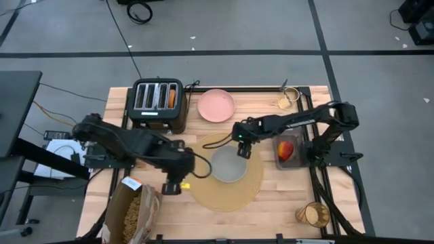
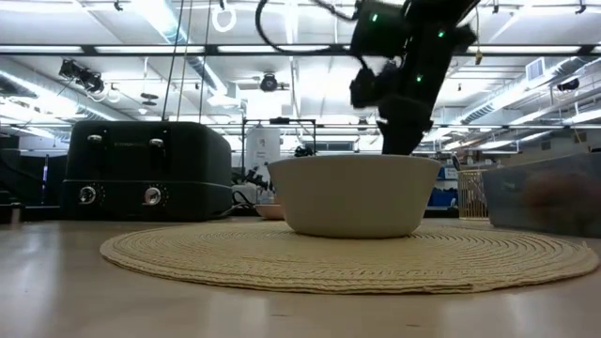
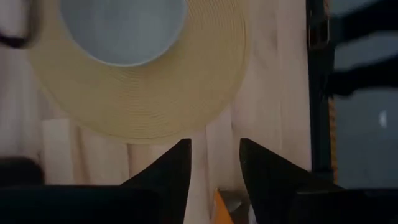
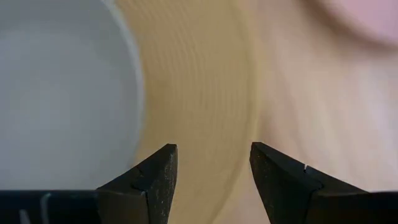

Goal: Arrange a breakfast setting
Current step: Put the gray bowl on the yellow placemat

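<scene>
The amber glass tumbler (image 1: 313,214) stands at the near right table corner. The left gripper (image 1: 172,184), fingers parted and holding nothing, hangs just left of the large round tan woven placemat (image 1: 227,193). The grey-green bowl (image 1: 228,165) sits on the placemat's centre. The right gripper (image 1: 242,150), fingers parted and empty, hovers above the bowl's far right rim. The pink round plate (image 1: 215,105) lies far of the placemat and is probably next. Raise the right gripper clear of the bowl before reaching, then grip the plate's rim.
</scene>
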Controlling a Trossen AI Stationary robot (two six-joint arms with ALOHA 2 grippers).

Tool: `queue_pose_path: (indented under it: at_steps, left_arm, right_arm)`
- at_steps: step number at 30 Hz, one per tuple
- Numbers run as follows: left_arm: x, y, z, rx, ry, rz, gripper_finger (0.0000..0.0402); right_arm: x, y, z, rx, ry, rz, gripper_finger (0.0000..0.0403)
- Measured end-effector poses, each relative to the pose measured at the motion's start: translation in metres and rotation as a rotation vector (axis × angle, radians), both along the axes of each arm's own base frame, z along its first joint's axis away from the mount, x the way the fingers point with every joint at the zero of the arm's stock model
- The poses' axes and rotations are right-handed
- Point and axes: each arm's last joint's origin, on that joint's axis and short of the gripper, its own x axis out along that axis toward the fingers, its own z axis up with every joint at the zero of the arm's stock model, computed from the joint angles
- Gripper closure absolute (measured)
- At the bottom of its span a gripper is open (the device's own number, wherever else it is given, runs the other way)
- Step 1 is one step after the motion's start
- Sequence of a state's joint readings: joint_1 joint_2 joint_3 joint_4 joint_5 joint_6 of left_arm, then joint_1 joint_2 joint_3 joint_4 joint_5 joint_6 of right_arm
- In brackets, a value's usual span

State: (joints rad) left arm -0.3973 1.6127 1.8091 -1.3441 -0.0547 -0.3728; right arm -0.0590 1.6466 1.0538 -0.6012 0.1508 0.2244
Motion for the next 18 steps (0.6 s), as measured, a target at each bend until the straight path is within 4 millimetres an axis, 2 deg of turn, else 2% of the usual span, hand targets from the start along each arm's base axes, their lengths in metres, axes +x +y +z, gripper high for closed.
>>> queue_pose_path:
  at_steps: [6, 10, 15, 18]
  left_arm:
    - [-0.040, -0.002, 0.030, 0.037, -0.156, 0.146, 0.0260]
    - [-0.057, -0.003, 0.042, 0.087, -0.265, 0.218, 0.0260]
    - [-0.060, -0.003, 0.046, 0.107, -0.306, 0.234, 0.0260]
    - [-0.058, -0.004, 0.047, 0.095, -0.324, 0.236, 0.0260]
  right_arm:
    - [0.008, -0.002, -0.009, 0.129, -0.027, 0.013, 0.0194]
    - [0.012, -0.002, -0.007, 0.165, -0.078, 0.001, 0.0194]
    - [0.015, -0.002, -0.003, 0.163, -0.102, -0.009, 0.0194]
    - [0.013, -0.006, 0.010, 0.135, -0.099, 0.013, 0.0194]
